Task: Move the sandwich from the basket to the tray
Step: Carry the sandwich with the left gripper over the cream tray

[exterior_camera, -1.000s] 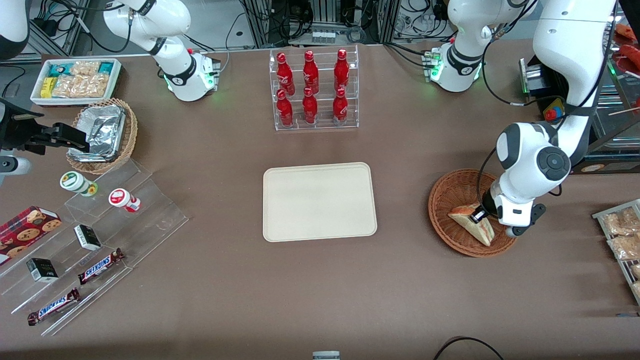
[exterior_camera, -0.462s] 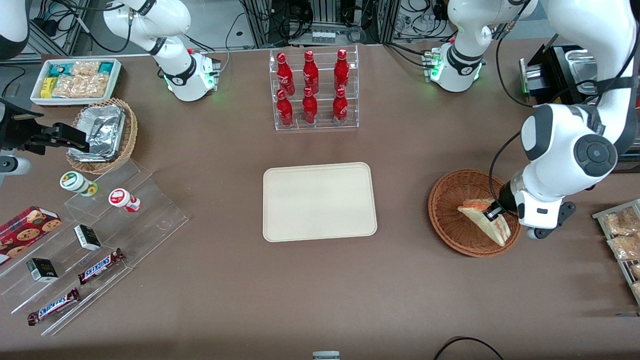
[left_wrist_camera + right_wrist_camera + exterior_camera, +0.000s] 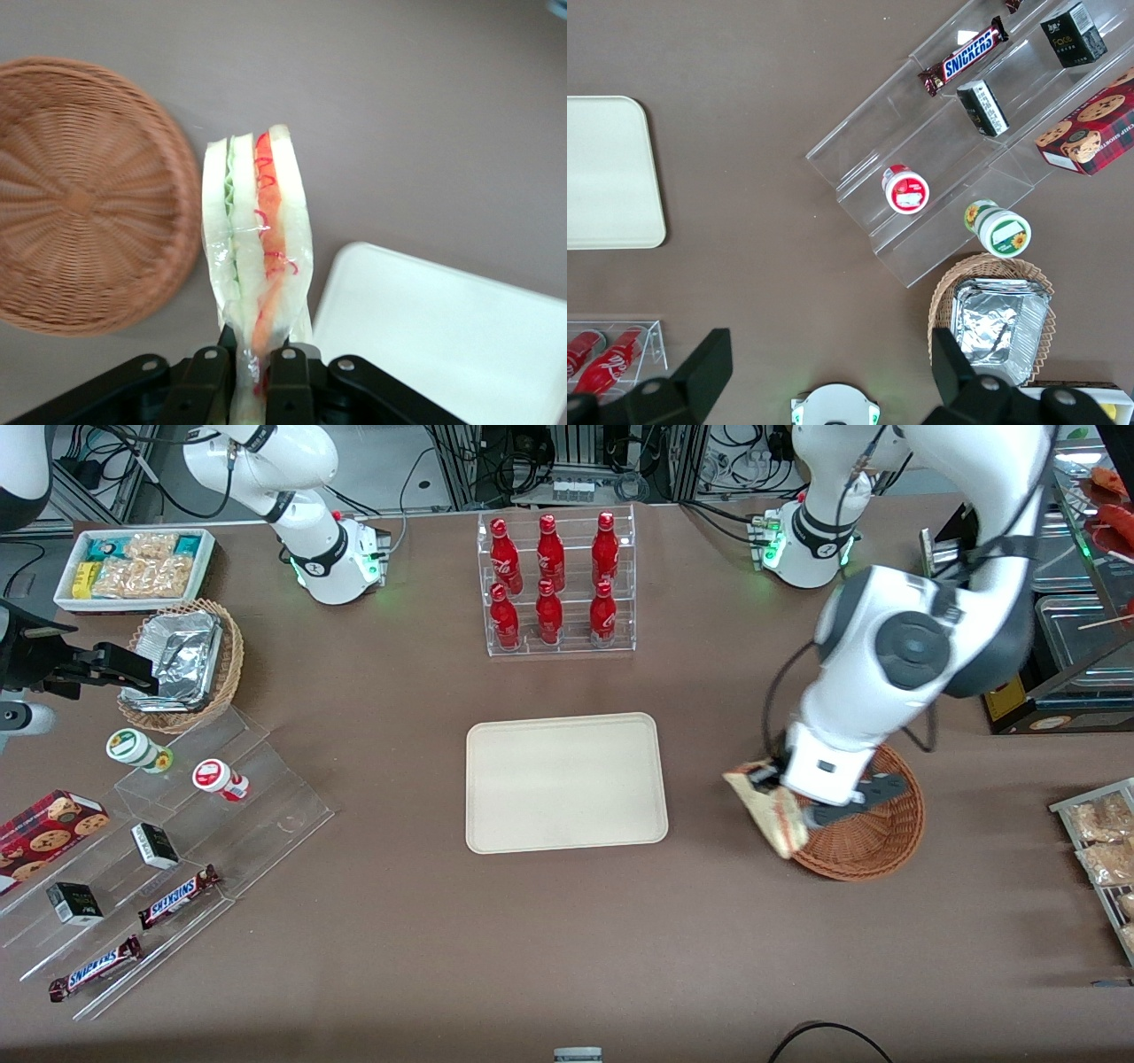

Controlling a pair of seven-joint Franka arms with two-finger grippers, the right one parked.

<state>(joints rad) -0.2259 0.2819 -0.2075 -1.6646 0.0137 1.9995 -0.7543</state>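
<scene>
Clear wrap covers the triangular white-bread sandwich [image 3: 769, 808] with red-orange and green filling, which we see pinched at one end by the left arm's black two-finger gripper [image 3: 252, 365], jaws closed on it. At centre right of the front view it hangs above the rim of the round brown wicker basket [image 3: 873, 841], which now holds nothing. We judge the carry step under way; next, travel to the flat cream rectangular tray [image 3: 565, 781] at frame centre, lower, release.
</scene>
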